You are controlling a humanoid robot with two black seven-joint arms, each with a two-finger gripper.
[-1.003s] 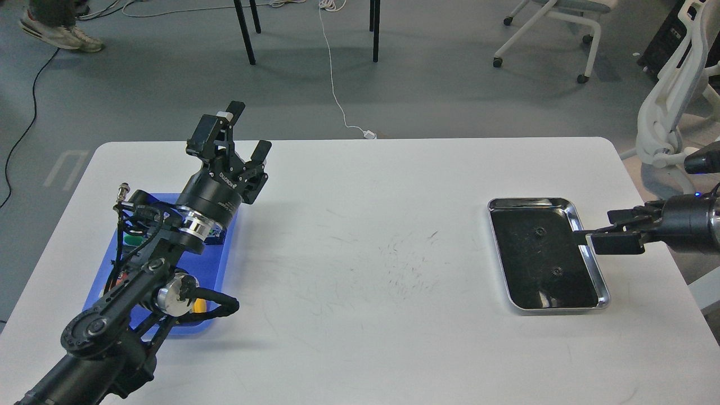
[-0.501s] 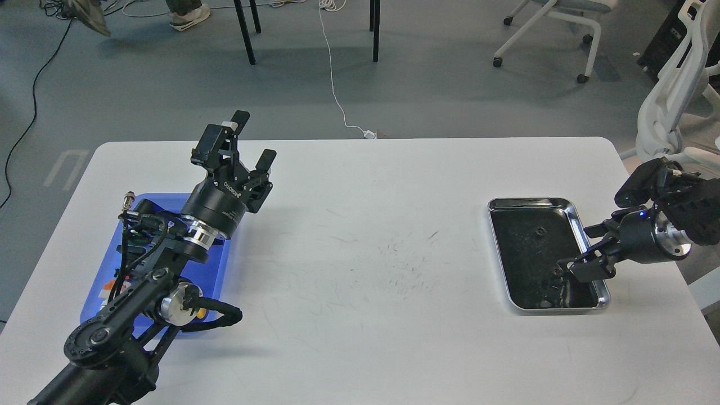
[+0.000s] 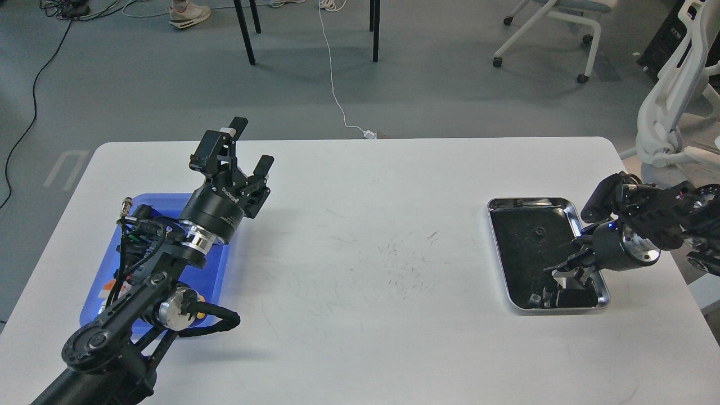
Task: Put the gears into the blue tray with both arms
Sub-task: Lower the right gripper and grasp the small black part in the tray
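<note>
Two gears sit in the steel tray [image 3: 585, 224] on the right side of the table [image 3: 360, 337], well apart from the blue tray [image 3: 222, 270] on the left. One gear [image 3: 539, 230] lies plainly in the far half of the black floor. The other should be in the near half, but my right gripper [image 3: 554, 281] is down over that spot and hides it.

I judge the step in hand to be the pick of that near gear. To do it well I should keep the fingers straddling the disc, lower until the tips meet the tray floor, close slowly so the small toothed piece does not skate away, and lift straight up clear of the rim. The right gripper is partly open; it is dark against the black floor.

My left gripper [image 3: 247, 143] is released, fingers parted with nothing between them, hanging above the table just past the far right corner of the blue tray.

Compared with half a second ago, the right gripper has dropped lower and moved further into the near end of the steel tray, while the left arm has barely shifted.
</note>
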